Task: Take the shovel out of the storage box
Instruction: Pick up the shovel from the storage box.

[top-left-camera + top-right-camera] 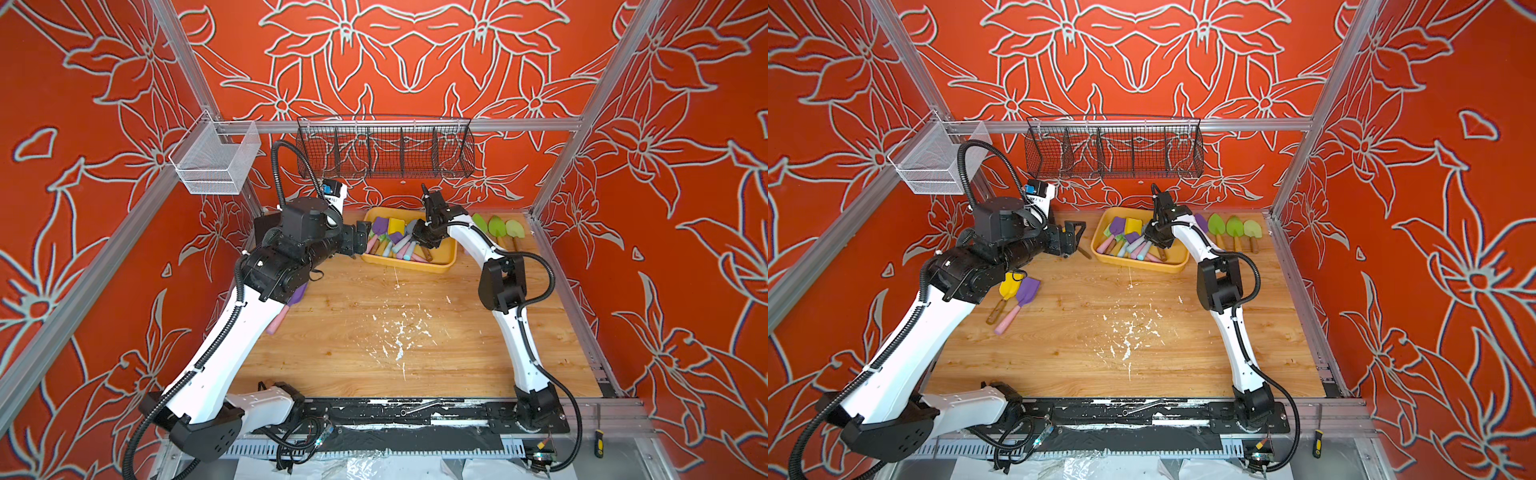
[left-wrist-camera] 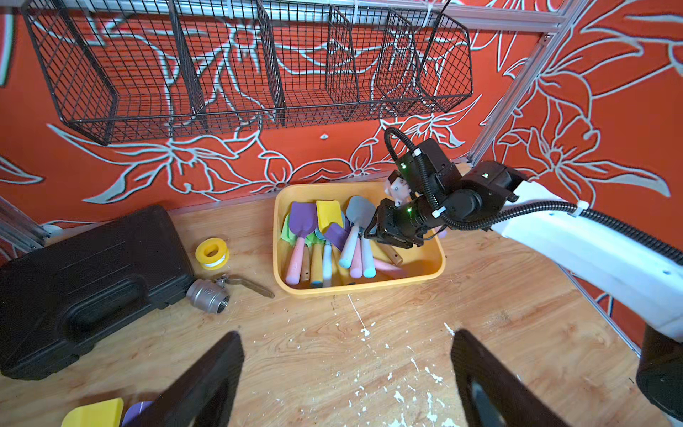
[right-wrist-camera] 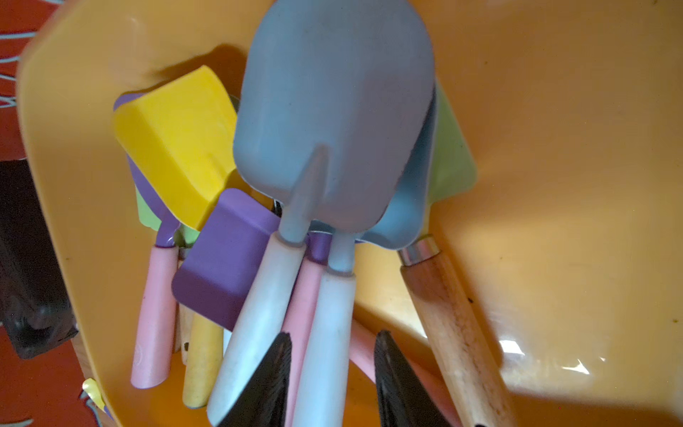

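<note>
Shovels half-hidden in storage box, right jaws — grip unclear, left jaws released.

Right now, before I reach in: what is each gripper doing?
Left gripper: open, empty.
Right gripper: jaws straddle a rounded pale blue shovel handle; grip cannot be told.

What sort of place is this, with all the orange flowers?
Likely a robot training cell: two white-and-black robot arms at a wooden tabletop, aluminium frame with orange flower-patterned walls, and a yellow-orange plastic tub of small coloured shovels.

Right arm overhangs the crowded storage box; table centre open.
</note>
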